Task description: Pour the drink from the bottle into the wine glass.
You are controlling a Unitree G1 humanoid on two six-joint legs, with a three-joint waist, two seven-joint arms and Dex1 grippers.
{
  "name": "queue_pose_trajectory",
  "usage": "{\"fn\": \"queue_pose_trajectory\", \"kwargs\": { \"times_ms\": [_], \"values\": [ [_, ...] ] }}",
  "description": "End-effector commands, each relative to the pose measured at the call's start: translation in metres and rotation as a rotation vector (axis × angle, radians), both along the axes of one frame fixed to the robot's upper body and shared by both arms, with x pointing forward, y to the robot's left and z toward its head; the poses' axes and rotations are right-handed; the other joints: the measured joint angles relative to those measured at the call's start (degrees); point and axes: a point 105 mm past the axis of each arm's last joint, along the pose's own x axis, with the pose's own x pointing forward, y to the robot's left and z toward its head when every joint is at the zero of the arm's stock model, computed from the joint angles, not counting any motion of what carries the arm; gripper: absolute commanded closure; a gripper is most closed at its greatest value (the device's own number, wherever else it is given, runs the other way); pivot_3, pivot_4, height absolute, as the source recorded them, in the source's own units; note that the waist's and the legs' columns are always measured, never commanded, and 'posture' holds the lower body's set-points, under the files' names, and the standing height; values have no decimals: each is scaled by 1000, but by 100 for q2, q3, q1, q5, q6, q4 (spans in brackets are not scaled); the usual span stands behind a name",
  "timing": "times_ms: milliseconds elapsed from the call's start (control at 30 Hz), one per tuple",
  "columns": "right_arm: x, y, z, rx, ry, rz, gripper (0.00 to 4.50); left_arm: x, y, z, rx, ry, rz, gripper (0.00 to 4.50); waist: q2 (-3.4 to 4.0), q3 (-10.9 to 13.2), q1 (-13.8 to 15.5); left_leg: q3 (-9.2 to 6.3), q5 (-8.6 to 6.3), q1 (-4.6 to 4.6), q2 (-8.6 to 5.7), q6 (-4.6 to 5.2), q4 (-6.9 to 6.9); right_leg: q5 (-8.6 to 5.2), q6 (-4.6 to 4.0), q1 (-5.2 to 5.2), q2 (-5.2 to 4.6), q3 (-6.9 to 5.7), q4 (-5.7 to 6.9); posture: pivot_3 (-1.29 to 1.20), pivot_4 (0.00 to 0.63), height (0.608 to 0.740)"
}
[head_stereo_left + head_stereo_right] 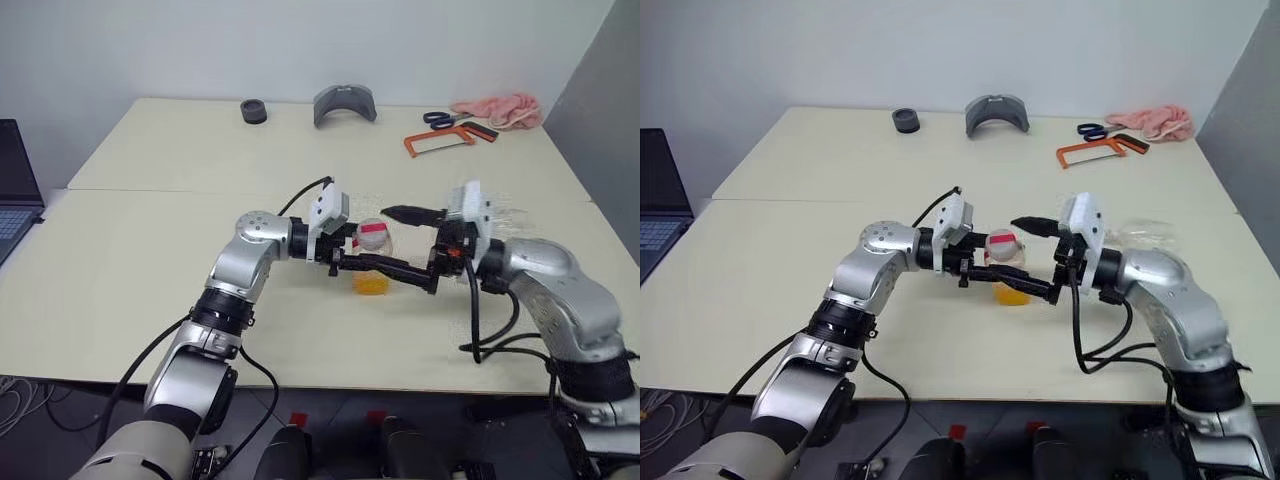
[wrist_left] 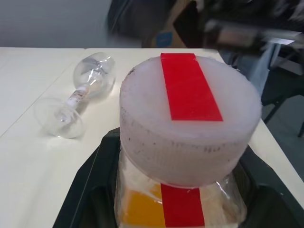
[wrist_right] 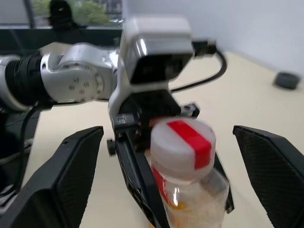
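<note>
The left gripper (image 1: pixel 385 268) is closed on the bottle (image 1: pixel 374 258) and holds it above the front half of the table. The cap (image 3: pixel 182 144) is in place, white with a red strip. The drink (image 1: pixel 371 284) fills the lower part of the bottle.

The right gripper (image 3: pixel 173 178) faces the bottle with its fingers spread wide on either side of the cap. It holds nothing.

The wine glass (image 2: pixel 78 97) lies on its side on the table, just beyond the right forearm.

Farther back on the table are a hacksaw (image 1: pixel 445 141), scissors (image 1: pixel 440 119), a pink cloth (image 1: pixel 500 108), a grey curved part (image 1: pixel 345 103) and a black ring (image 1: pixel 254 110).

Risks:
- The cap is not yet removed. Pouring cannot start.
- The glass is not upright. Drink poured now would probably spill onto the table.
- The glass can roll. A sweep of the right forearm may push it away.
- An off-centre closure on the cap may twist the bottle in the left grip.
</note>
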Motion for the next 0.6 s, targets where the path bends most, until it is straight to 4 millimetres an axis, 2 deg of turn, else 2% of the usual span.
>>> {"fn": "queue_pose_trajectory", "kwargs": {
  "times_ms": [33,167,267,400,600],
  "values": [
    [-4,0,7,47,-70,-136,0,3,-5,3,-17,-17,20,2308,0,0,2,1,0,1,-2,0,0,0,0,0,1,1,1,0,150,740],
    [6,0,0,64,-147,-374,0,9,-11,4,-27,-20,47,2308,2,-1,6,4,1,4,-8,-1,1,-1,1,1,5,2,4,0,150,740],
    [7,8,0,112,-167,-465,0,11,-15,3,-24,-24,49,2308,2,-1,5,7,2,4,-8,-3,2,0,1,0,8,4,4,0,150,740],
    [6,21,-5,145,-160,-501,0,13,-18,2,-18,-22,49,2308,2,-1,7,8,3,5,-8,-4,2,0,1,0,8,5,4,0,150,740],
    [14,21,-3,192,-150,-557,0,15,-22,2,-15,-23,39,2308,3,-2,5,11,2,7,-9,-3,1,0,1,0,10,5,4,0,150,740]
  ]
}}
